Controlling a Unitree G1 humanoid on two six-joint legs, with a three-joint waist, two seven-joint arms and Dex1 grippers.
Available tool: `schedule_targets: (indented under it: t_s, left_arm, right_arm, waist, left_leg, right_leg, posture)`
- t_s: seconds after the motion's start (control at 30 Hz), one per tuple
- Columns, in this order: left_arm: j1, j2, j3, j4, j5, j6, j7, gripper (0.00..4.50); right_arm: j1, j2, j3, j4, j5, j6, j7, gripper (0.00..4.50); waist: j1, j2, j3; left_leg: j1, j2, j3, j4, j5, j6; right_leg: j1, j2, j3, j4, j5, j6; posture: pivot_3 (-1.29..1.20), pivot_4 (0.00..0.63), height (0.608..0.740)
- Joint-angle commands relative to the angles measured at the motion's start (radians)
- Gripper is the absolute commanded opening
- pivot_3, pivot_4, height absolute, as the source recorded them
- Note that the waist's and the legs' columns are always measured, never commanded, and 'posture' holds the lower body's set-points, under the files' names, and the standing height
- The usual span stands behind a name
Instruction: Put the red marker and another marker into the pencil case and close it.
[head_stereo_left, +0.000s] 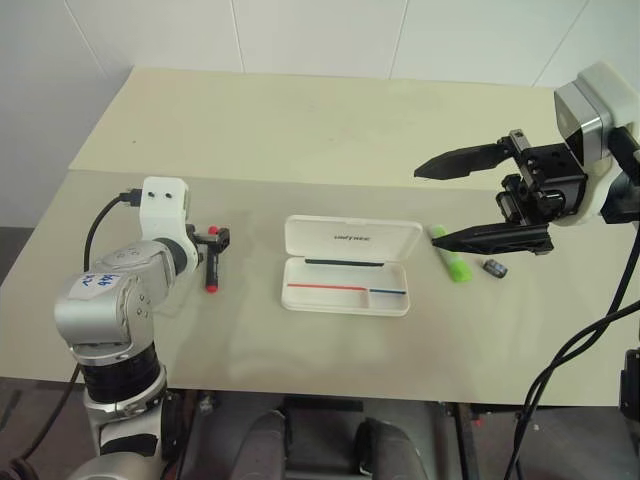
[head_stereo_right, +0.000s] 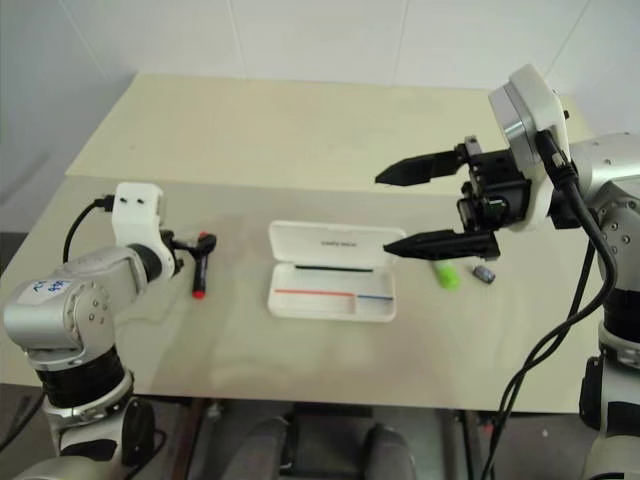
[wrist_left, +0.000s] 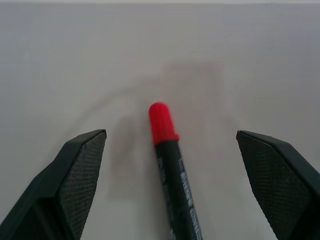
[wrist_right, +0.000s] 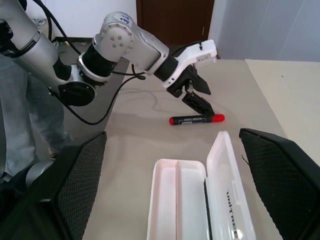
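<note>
Red-capped marker: the slim black-barrelled red marker (head_stereo_left: 213, 266) is lying on the beige table (head_stereo_left: 300, 130) toward its left edge, well apart from the case.
Left gripper: the left gripper (wrist_left: 170, 170) is hanging low over the marker with its two black fingers (wrist_left: 75, 175) standing wide apart; in the left wrist view the barrel is running between them, touching neither, red cap pointing away.
White case: the flat white plastic pencil case (head_stereo_left: 350, 265) is lying open mid-table near the front edge, lid tipped back, a red and a blue stripe showing inside.
Writing: the lid is carrying small dark print reading "UNITREE".
Green highlighter: the chunky lime-green highlighter (head_stereo_left: 452, 257) is resting just right of the case, with a small dark grey stub (head_stereo_left: 494, 268) beside it.
Right gripper: the right gripper (head_stereo_left: 462, 198) is hovering above the highlighter, fingers spread wide, holding nothing.
</note>
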Motion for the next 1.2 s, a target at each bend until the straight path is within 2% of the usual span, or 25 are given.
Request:
schedule_targets:
  t_s: [0.03,0.23,0.43,0.57,0.8,0.87,1.0,1.1,1.2]
  left_arm:
    - [0.012,-0.045,0.008,-0.019,0.031,0.012,0.026,4.45]
    - [0.014,-0.155,-0.005,0.101,0.067,-0.071,0.064,4.45]
    - [0.071,-0.164,-0.006,0.134,0.086,-0.116,0.074,4.45]
    - [0.076,-0.157,-0.015,0.156,0.086,-0.143,0.072,3.54]
    - [0.072,-0.139,-0.046,0.164,0.079,-0.170,0.047,1.19]
    - [0.067,-0.117,-0.053,0.161,0.069,-0.179,0.024,0.60]
    - [0.039,-0.054,-0.025,0.170,0.054,-0.223,-0.027,0.59]
    - [-0.016,0.056,0.024,0.213,0.024,-0.289,-0.103,0.59]
    - [-0.102,0.248,0.018,0.244,-0.067,-0.378,-0.302,0.59]
  right_arm:
    - [-0.011,-0.003,-0.027,-0.018,0.017,-0.022,-0.001,4.50]
    - [-0.025,0.014,0.009,-0.006,-0.012,-0.056,0.009,4.50]
    - [-0.020,0.001,0.001,-0.012,-0.009,-0.052,0.004,4.50]
    - [-0.011,-0.003,-0.006,-0.024,-0.005,-0.048,-0.006,4.50]
    - [-0.015,-0.006,-0.003,-0.016,-0.019,-0.060,-0.012,4.50]
    - [-0.020,-0.005,-0.001,-0.016,-0.019,-0.059,-0.013,4.50]
    - [-0.031,-0.009,0.007,0.008,-0.046,-0.085,-0.008,4.50]
    - [-0.053,-0.018,0.013,0.056,-0.081,-0.111,0.005,4.50]
    - [-0.073,-0.031,0.011,0.083,-0.084,-0.115,0.032,4.50]
  waist:
    - [0.002,0.000,0.000]
    - [0.005,0.000,0.000]
    - [0.004,0.001,-0.001]
    - [0.004,0.003,-0.003]
    - [0.012,0.004,-0.003]
    - [0.015,0.004,-0.003]
    - [0.018,0.004,-0.003]
    - [0.016,0.003,-0.003]
    - [0.011,0.002,-0.002]
  left_leg:
    - [0.000,0.000,0.000,0.000,0.000,0.000]
    - [-0.001,0.000,0.000,0.002,0.000,0.000]
    - [0.001,0.000,0.000,0.002,0.000,0.000]
    - [0.003,0.000,0.000,0.002,0.000,0.000]
    - [0.002,0.000,0.001,0.002,-0.001,0.000]
    - [0.002,-0.001,0.001,0.003,-0.001,0.000]
    - [0.002,0.000,0.001,0.002,-0.001,0.000]
    - [0.001,0.000,0.001,0.003,-0.001,0.000]
    - [-0.001,0.000,0.001,0.002,-0.001,0.000]
  right_leg:
    - [0.000,0.000,0.000,0.000,0.000,0.000]
    - [0.000,0.000,0.000,-0.001,0.000,0.000]
    - [0.001,0.000,0.000,0.000,0.000,0.000]
    - [0.002,0.000,0.000,0.000,0.000,0.000]
    - [0.003,0.000,0.001,0.000,0.000,0.000]
    - [0.003,-0.001,0.001,0.000,0.000,0.000]
    - [0.002,0.000,0.000,0.000,0.000,0.000]
    - [0.001,0.000,0.000,0.000,0.000,0.000]
    - [-0.001,0.001,0.001,0.000,0.001,0.000]
  posture:
    - [0.00,0.150,0.740]
    - [0.00,0.150,0.740]
    - [0.00,0.150,0.740]
    - [0.00,0.150,0.740]
    - [0.00,0.150,0.740]
    - [0.00,0.150,0.740]
    - [0.00,0.150,0.740]
    - [0.00,0.150,0.740]
    - [0.00,0.150,0.740]
